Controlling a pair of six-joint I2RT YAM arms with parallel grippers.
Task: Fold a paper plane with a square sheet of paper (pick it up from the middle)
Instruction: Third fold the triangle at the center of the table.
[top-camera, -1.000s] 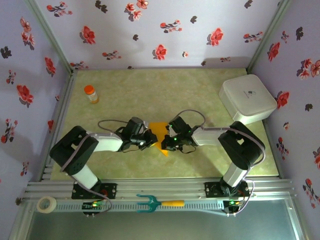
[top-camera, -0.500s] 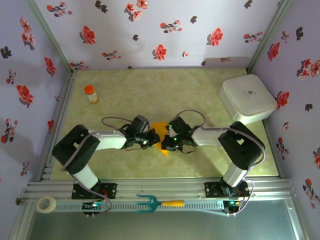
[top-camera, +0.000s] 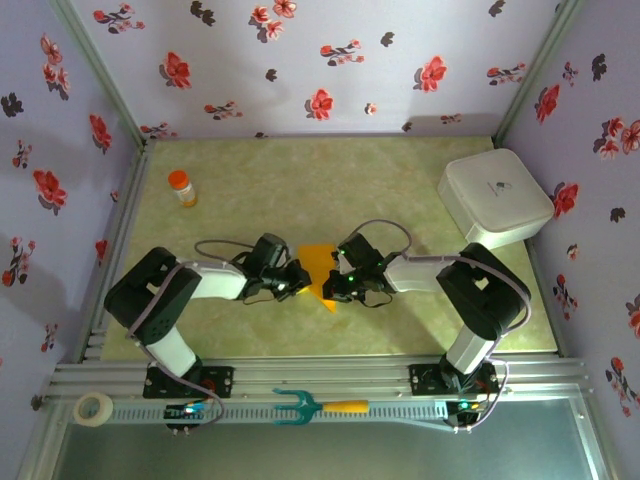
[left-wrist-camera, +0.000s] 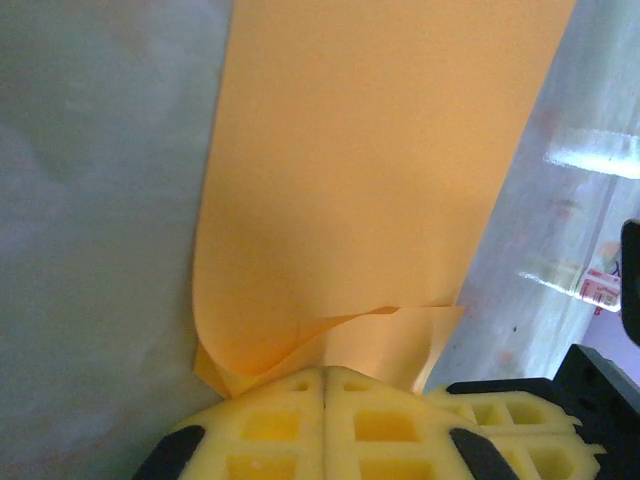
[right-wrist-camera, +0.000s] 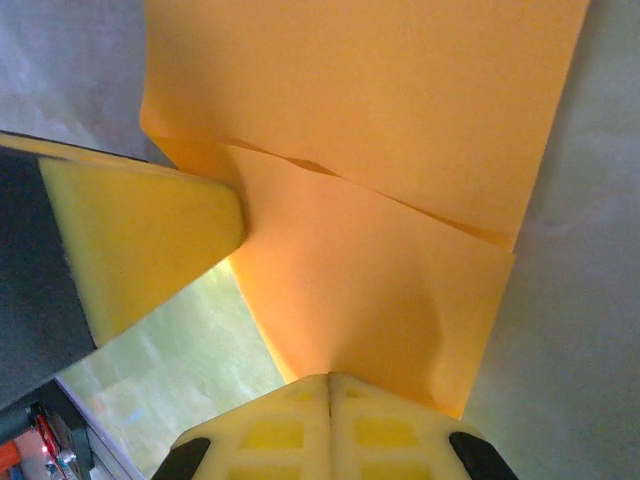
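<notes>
Your shut left gripper (left-wrist-camera: 325, 378) presses along the fold and your right gripper (right-wrist-camera: 330, 382) clenches the paper (top-camera: 318, 258), mid-table (top-camera: 300, 180) toward its near edge. Press evenly so the crease runs straight.

square sheet of paper (left-wrist-camera: 370, 170): thin, matt, smooth orange paper, creased | left gripper (left-wrist-camera: 325, 375) pads (left-wrist-camera: 265, 430): yellow, matt, waffle-moulded, plastic or foam | table (left-wrist-camera: 80, 200): mottled green, glossy, reflective | box (top-camera: 495, 195): smooth white plastic | rails (top-camera: 330, 372): bare brushed metal | walls (top-camera: 240, 80): matt flower print
</notes>
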